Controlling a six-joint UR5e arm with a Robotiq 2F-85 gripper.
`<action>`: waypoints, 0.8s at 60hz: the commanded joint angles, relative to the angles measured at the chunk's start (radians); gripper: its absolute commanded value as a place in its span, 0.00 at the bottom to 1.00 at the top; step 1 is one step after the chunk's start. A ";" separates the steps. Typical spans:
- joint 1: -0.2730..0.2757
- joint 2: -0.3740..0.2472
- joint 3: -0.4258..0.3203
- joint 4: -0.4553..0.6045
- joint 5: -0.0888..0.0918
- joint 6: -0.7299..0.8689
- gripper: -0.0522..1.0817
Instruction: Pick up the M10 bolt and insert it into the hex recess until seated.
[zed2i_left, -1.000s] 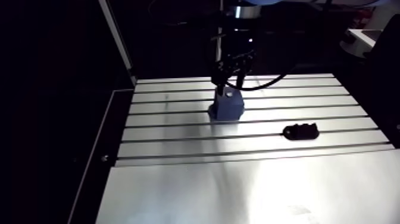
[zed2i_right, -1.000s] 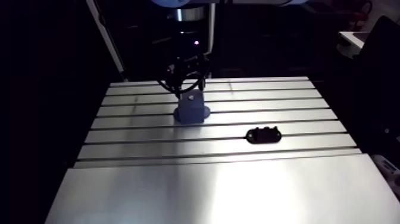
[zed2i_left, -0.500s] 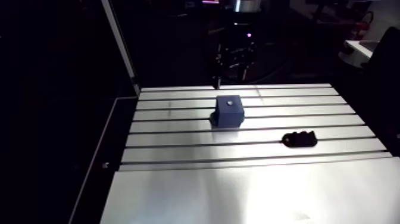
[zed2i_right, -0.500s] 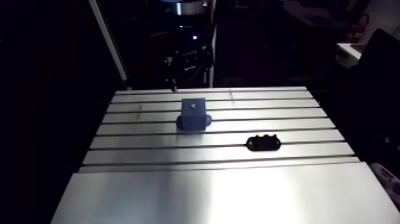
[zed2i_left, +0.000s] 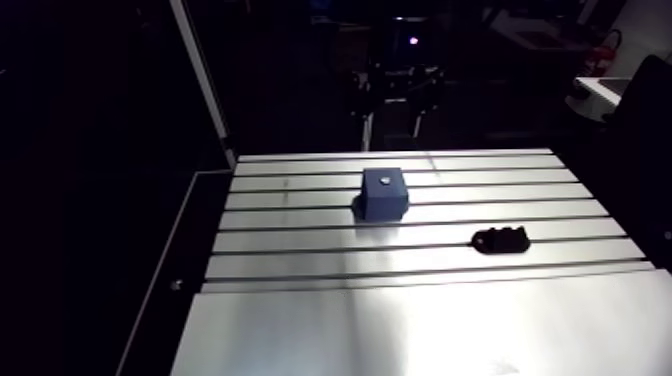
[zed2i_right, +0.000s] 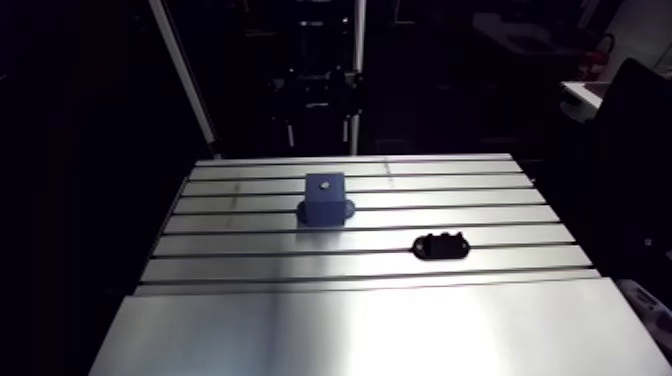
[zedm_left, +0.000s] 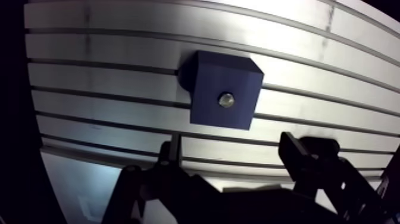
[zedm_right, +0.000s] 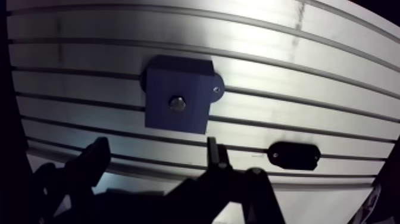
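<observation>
The M10 bolt (zedm_left: 225, 100) stands in the top of the blue block (zedm_left: 208, 83). Only its round, bright head shows, in the middle of the top face. The head covers the hex recess, so whether the bolt is fully home cannot be told. The block sits on the slotted part of the tabletop (zed2i_left: 420, 320), and a small ear (zedm_right: 215, 89) at its base carries a screw.

A moment earlier the claw (zedm_right: 153, 152) was down on the block's top, over the bolt. It has since lifted clear and now hangs well above the block, with both fingers spread wide and nothing between them. The bolt, the block and the black oval part (zed2i_right: 441, 245) lie where they did. The shift of the whole arm view is the camera's own.

In the arm view the claw is a dark shape against the dim background past the tabletop's far edge, and its fingers show there as pale, thin upright shapes. In one eye of the wrist view a finger hides much of the black oval part, while the other eye shows it whole.

Bare slotted metal surrounds the block on every side. The black oval part lies well apart from it, nearer the smooth plate at the tabletop's near side. A pale slanted post (zed2i_left: 205, 85) rises at the far left corner.
</observation>
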 joint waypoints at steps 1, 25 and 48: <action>-0.007 0.011 -0.011 0.034 -0.006 0.098 0.94; -0.009 0.013 0.019 -0.012 -0.035 0.090 0.99; -0.006 0.030 0.036 -0.015 -0.027 0.097 1.00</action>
